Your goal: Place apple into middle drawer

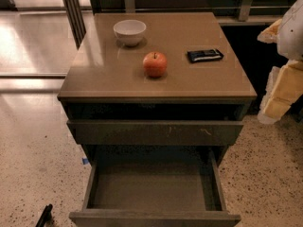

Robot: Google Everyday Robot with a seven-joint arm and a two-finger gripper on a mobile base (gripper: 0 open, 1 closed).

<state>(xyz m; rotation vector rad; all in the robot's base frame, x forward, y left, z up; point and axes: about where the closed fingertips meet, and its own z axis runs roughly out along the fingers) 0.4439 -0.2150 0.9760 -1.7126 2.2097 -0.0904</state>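
view: single camera | stance: above and in front of the tan flat-topped wooden drawer cabinet [189, 82], facing down and back across it | range: near, the cabinet fills the frame, its pulled-out dark olive-brown wooden drawer [151, 193] nearest | arm: at the right edge, right of the cabinet

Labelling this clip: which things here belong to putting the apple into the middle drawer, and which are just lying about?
For the job: apple, on the cabinet top; middle drawer, pulled open; tool, at the right edge.
Lying about: white bowl; dark packet.
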